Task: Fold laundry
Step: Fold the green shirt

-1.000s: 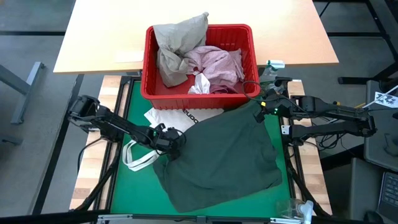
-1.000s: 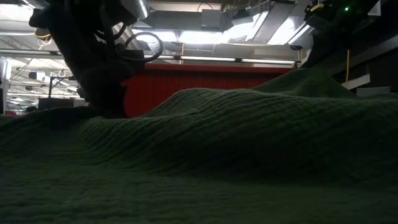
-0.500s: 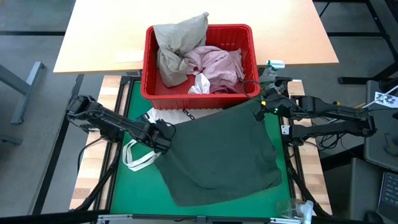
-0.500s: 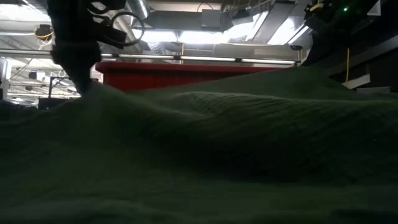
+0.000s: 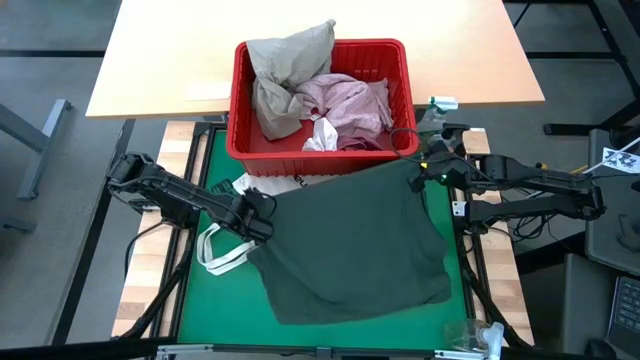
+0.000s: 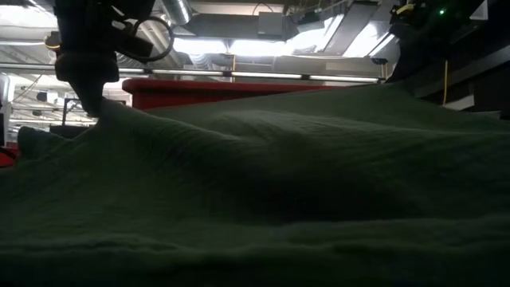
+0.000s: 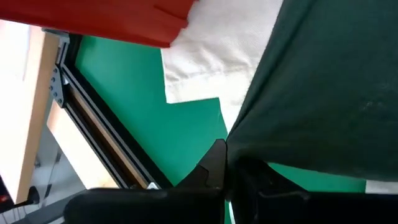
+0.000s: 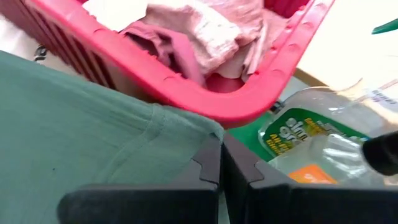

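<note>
dark grey-green garment (image 5: pixel 355 245): your main piece. Spread over the green mat (image 5: pixel 215 295), just in front of the red basket (image 5: pixel 318 150). Both upper corners are pinched and lifted; the rest drapes down toward the near edge of the bench. In the low view it fills about the lower two thirds of the frame.

left gripper (image 5: pixel 262 208): at the garment's left corner, in front of the basket's left end. Jaws fully closed on the cloth edge; the wrist view shows the dark fabric clamped at the tips.

right gripper (image 5: pixel 420 172): at the garment's right corner, just off the basket's right front corner. Jaws closed on the hem; you can see the seam running into the tips in the right wrist view.

white tote bag (image 5: pixel 250 190): flat on the mat in front of the basket, left side, partly under the garment. Loop handles (image 5: pixel 222 250) stick out to the left of the garment.

red basket: sits at the far end of the mat, against the wooden table (image 5: pixel 160 60).

beige-khaki garment (image 5: pixel 285 70): bunched in the basket's left half, rising over the rim.

mottled pink garment (image 5: pixel 350 100): in the basket's right half.

small white piece (image 5: pixel 322 135): at the basket's front wall, between the two.

plastic bottle (image 8: pixel 323 140): just right of the basket, beside the right gripper.
</note>
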{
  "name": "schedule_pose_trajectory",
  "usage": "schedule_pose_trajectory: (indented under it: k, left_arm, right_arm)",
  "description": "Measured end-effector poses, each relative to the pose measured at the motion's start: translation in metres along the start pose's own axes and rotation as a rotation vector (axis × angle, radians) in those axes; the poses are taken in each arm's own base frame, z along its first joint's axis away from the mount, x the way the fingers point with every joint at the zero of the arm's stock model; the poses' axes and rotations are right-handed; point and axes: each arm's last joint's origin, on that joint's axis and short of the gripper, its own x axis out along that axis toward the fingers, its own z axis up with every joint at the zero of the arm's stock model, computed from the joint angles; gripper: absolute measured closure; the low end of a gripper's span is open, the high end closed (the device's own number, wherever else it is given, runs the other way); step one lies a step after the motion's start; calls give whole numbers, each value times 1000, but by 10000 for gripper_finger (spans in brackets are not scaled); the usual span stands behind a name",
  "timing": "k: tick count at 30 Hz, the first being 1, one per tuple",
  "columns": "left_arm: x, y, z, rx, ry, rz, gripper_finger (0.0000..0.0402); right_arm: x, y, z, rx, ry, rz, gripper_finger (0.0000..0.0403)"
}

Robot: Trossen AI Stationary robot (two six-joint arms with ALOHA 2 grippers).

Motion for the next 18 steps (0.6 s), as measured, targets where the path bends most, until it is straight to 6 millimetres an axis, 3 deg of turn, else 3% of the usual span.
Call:
schedule_pose_trajectory:
  k: [9,18]
  left_arm:
    - [0,-1,1,-53,-30,7,392]
    - [0,-2,3,-66,-69,6,297]
  right_arm:
    - [0,0,-1,-5,10,5,400]
    - [0,1,-2,-5,38,56,400]
